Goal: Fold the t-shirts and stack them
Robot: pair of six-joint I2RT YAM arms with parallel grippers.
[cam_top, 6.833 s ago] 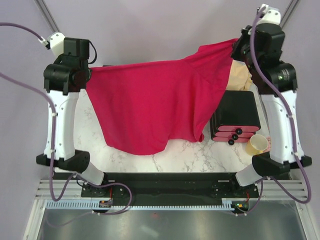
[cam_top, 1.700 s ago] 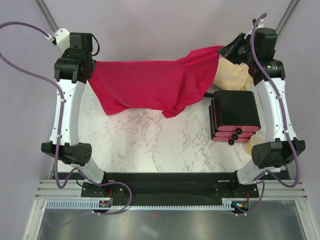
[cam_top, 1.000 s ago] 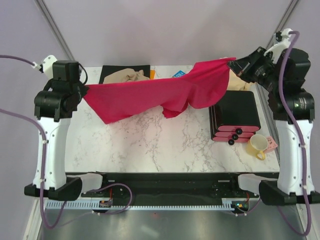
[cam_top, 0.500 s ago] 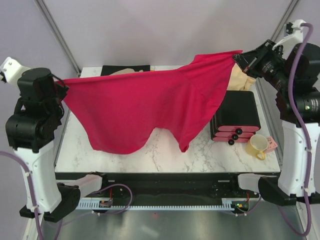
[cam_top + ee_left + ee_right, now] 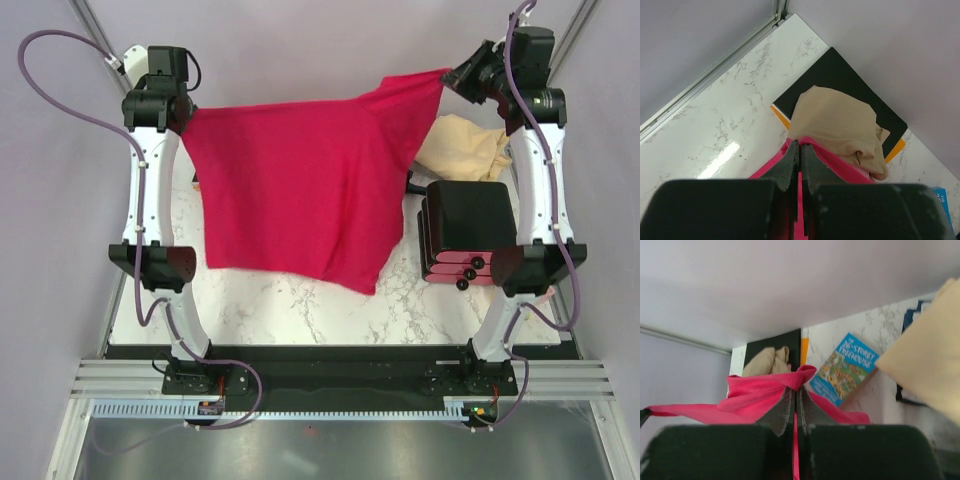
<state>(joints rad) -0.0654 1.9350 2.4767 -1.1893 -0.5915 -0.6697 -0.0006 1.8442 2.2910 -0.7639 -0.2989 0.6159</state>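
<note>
The left hand (image 5: 800, 146) has its fingers pressed together, pinching an edge of the crimson t-shirt (image 5: 300, 190). The right hand (image 5: 796, 391) is clamped the same way on a bunched fold of the same shirt. Both hands are raised over the far side of the tabletop (image 5: 290, 315), left hand at the far left and right hand at the far right. The crimson shirt hangs spread between them as a broad sheet, with its lower edge drooping toward the near side; whether it touches the marble cannot be told.

Beyond the left fingertips, a crumpled tan-brown t-shirt (image 5: 835, 120) lies on a black mat (image 5: 845, 80). Past the right hand, a blue illustrated book (image 5: 847, 369) lies flat. The peach-cream t-shirt (image 5: 462, 148) is heaped below the right hand, just behind a black drawer unit (image 5: 470, 222).
</note>
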